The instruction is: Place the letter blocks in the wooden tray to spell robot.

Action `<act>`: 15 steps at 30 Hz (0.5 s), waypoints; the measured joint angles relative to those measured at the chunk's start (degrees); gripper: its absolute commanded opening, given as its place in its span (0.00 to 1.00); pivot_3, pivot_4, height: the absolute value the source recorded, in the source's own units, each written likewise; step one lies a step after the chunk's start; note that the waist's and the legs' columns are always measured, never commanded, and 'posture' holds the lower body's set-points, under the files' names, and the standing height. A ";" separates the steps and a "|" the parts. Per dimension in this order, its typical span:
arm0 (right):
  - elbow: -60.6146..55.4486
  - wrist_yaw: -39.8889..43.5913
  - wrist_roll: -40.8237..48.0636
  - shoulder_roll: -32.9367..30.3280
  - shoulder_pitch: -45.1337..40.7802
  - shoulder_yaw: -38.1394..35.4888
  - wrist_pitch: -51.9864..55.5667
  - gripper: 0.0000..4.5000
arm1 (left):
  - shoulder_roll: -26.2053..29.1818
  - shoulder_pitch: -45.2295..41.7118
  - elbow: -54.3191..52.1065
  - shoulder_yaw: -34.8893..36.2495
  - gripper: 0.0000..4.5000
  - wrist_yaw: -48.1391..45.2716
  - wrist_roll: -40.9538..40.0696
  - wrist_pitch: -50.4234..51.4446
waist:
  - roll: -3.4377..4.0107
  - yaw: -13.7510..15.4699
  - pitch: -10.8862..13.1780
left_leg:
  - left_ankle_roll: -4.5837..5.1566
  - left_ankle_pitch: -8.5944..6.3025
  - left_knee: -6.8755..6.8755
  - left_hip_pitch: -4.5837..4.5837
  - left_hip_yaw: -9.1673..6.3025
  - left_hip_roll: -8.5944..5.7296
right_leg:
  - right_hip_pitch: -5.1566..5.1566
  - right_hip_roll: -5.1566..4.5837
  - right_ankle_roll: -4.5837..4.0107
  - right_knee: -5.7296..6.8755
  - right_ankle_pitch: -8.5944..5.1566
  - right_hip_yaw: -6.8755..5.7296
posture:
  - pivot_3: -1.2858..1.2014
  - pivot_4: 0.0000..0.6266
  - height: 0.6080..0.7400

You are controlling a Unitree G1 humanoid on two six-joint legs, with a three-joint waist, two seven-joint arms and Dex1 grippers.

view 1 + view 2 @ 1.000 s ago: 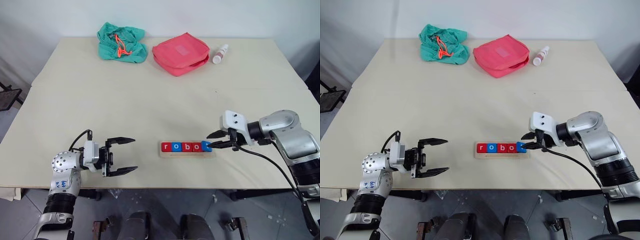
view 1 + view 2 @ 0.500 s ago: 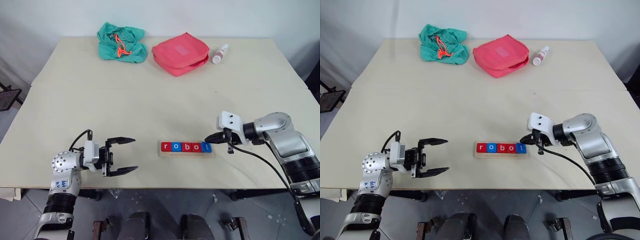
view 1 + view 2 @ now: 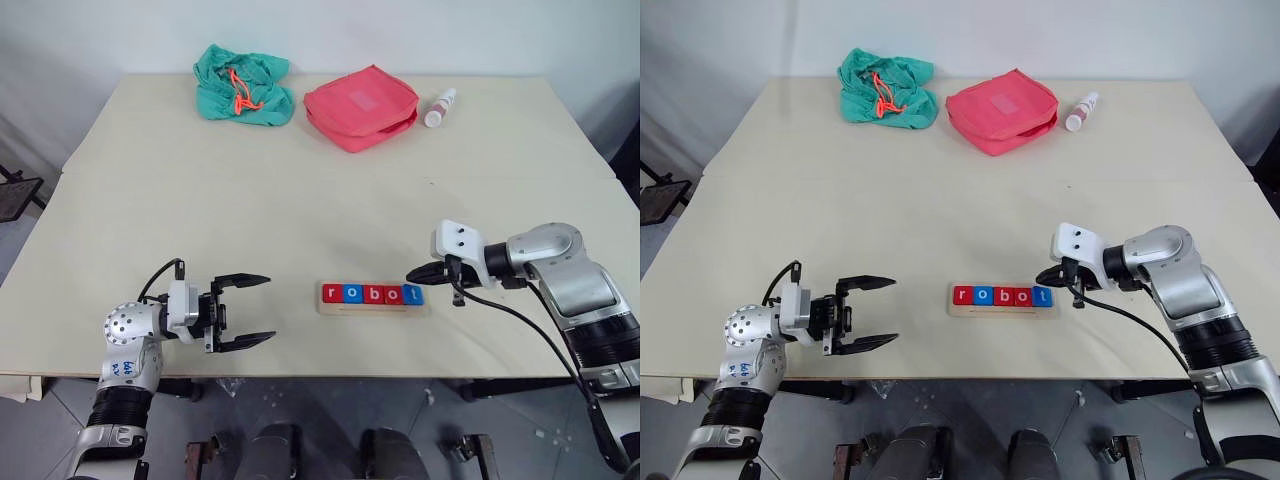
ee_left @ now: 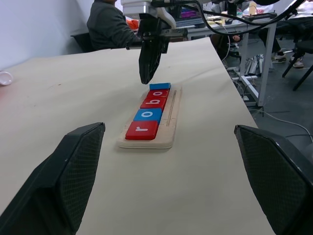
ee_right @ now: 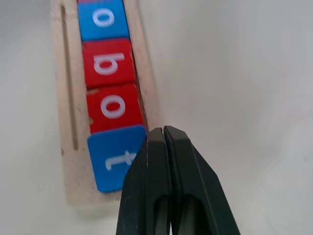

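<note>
At lower centre of the table [image 3: 150, 200], the wooden tray [image 3: 372, 308] holds five letter blocks [image 3: 372, 294] reading robot, the right gripper [image 3: 412, 276] pinched together empty beside them, left gripper [image 3: 245, 311] spread apart.

Five blocks [image 3: 372, 294] in a row in the tray [image 3: 371, 306], reading r-o-b-o-t: red, blue, red, red, blue. Tray near table's front edge.
</note>
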 measured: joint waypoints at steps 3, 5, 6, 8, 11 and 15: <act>-1.64 -0.05 0.83 0.00 0.94 -0.48 1.30 0.01 | -0.22 -0.05 0.01 -0.28 1.00 0.01 0.03 -0.02 | 0.00 0.06 0.00 | 0.00 0.00 0.00 0.00 -0.02 0.00 | 0.00 0.00 0.00 0.00 0.00 0.00 | 0.52 0.24 1.00; -2.64 -0.05 1.43 0.00 2.02 -0.55 2.03 0.01 | -0.40 -0.08 0.02 -0.32 1.00 0.02 0.06 -0.03 | 0.00 0.07 0.00 | 0.00 0.00 0.00 0.00 -0.01 -0.01 | 0.00 0.00 0.00 0.00 0.00 0.00 | 0.52 0.24 1.00; -2.65 -0.19 1.47 0.00 2.40 -0.55 2.16 0.01 | -0.44 -0.09 0.02 -0.32 1.00 0.04 0.06 -0.03 | 0.00 0.04 0.00 | 0.00 0.00 0.00 0.00 0.00 -0.01 | 0.00 0.00 0.00 0.00 0.00 0.00 | 0.52 0.24 1.00; -2.69 -0.52 1.48 0.00 2.73 -0.55 2.17 0.01 | -0.48 -0.10 0.02 -0.34 1.00 0.06 0.12 -0.04 | 0.00 -0.01 0.00 | 0.00 0.00 0.00 0.00 0.01 0.00 | 0.00 0.00 0.00 0.00 0.00 0.00 | 0.52 0.24 1.00; -2.75 -1.06 1.40 0.00 3.16 -0.55 2.10 0.01 | -0.53 -0.13 0.02 -0.35 1.00 0.11 0.19 -0.06 | 0.00 0.03 0.00 | 0.00 0.00 0.00 0.00 0.00 0.00 | 0.00 0.00 0.00 0.00 0.00 0.00 | 0.52 0.24 1.00; -2.75 -1.33 1.15 0.00 3.75 -0.54 2.11 0.01 | -0.54 -0.14 0.02 -0.35 1.00 0.24 0.29 -0.33 | 0.00 0.03 0.00 | 0.00 0.00 0.00 0.00 0.00 0.00 | 0.00 0.00 0.00 0.00 0.00 0.00 | 0.52 0.24 1.00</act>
